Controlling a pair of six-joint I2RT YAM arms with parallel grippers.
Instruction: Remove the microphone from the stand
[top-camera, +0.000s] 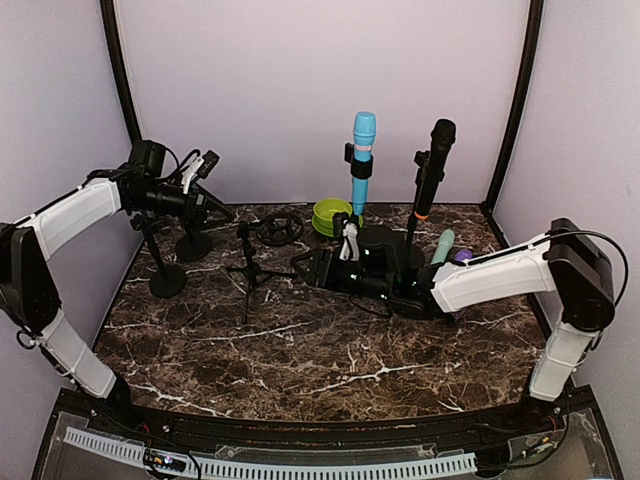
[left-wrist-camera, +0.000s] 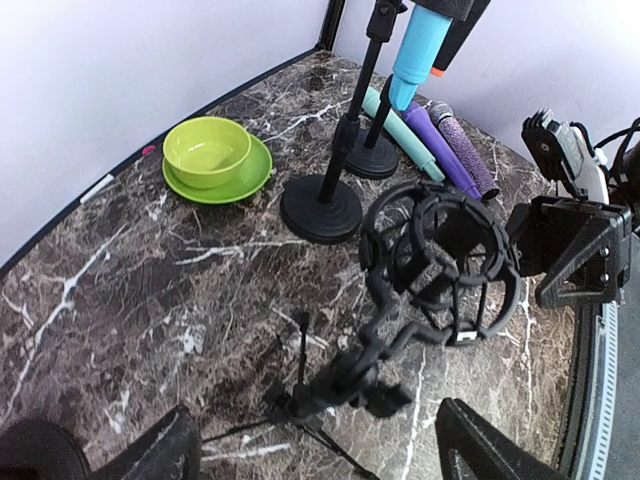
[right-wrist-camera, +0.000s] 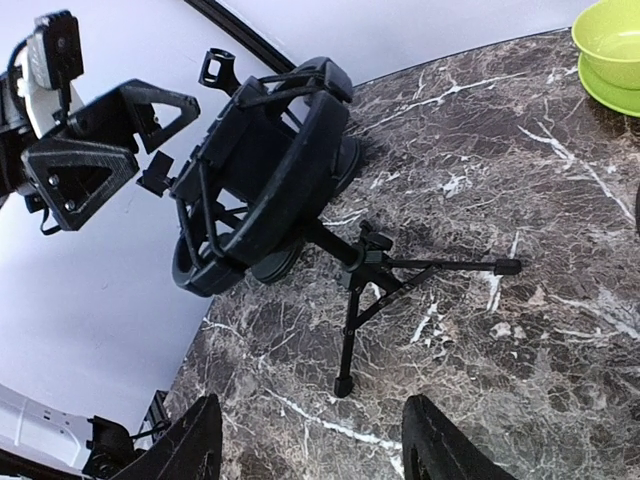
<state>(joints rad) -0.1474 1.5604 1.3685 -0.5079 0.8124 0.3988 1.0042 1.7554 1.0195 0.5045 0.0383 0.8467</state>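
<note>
A blue microphone (top-camera: 362, 150) stands clipped upright in a stand at the back middle; it also shows in the left wrist view (left-wrist-camera: 420, 45). A black microphone (top-camera: 434, 165) with an orange ring stands in a second stand beside it. A small black tripod (top-camera: 250, 268) carries an empty round shock mount (top-camera: 280, 230), also seen in the wrist views (left-wrist-camera: 440, 255) (right-wrist-camera: 260, 180). My left gripper (top-camera: 213, 205) (left-wrist-camera: 310, 450) is open and empty, left of the mount. My right gripper (top-camera: 312, 265) (right-wrist-camera: 310, 445) is open and empty, right of the tripod.
A green bowl (top-camera: 330, 215) (left-wrist-camera: 207, 150) on a green plate sits at the back. A teal microphone (top-camera: 443, 243) (left-wrist-camera: 400, 130) and a purple one (top-camera: 462, 256) (left-wrist-camera: 458, 150) lie behind my right arm. Two bare round-based stands (top-camera: 168, 280) stand at the left.
</note>
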